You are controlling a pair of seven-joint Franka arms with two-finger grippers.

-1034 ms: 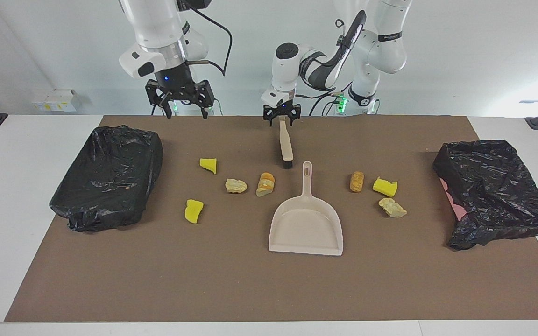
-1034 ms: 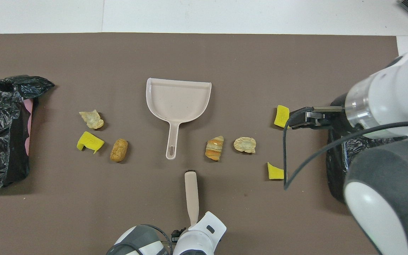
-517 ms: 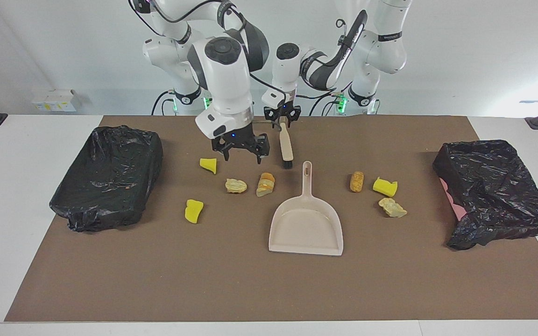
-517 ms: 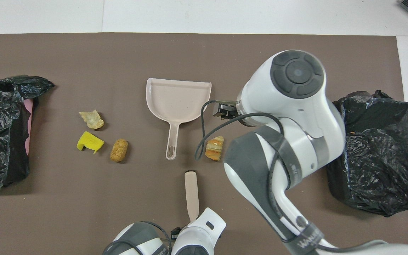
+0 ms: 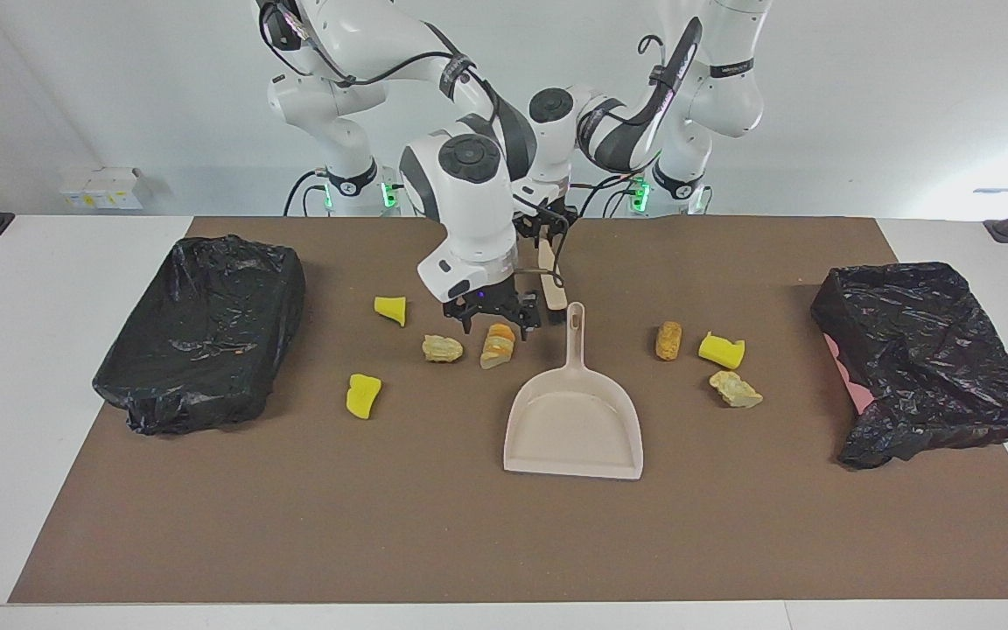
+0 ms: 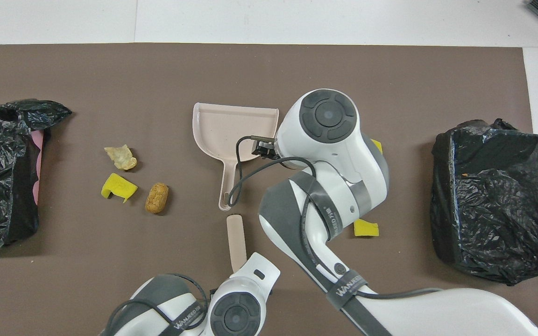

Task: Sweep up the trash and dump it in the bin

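Note:
The beige dustpan [image 5: 574, 424] lies on the brown mat, its handle pointing toward the robots; it also shows in the overhead view [image 6: 234, 126]. My left gripper [image 5: 542, 229] is shut on the beige brush [image 5: 551, 278], whose head points toward the dustpan's handle. My right gripper [image 5: 498, 317] is open, well above the table near the dustpan, with a tan-orange lump [image 5: 498, 345] beside the dustpan's handle. More trash lies around: yellow pieces [image 5: 390, 309] [image 5: 363, 395] and a pale lump [image 5: 442, 348] toward the right arm's end, and an orange lump [image 5: 668, 339], a yellow piece [image 5: 722, 350] and a pale lump [image 5: 736, 389] toward the left arm's end.
Two bins lined with black bags stand on the mat's ends, one at the right arm's end [image 5: 202, 332] and one at the left arm's end [image 5: 924, 359]. The right arm's wrist [image 6: 327, 135] covers part of the dustpan and some trash in the overhead view.
My right arm swung from beside its bin to the middle and came down toward the dustpan. My left gripper shifted the brush a little toward the left arm's end and tilted it.

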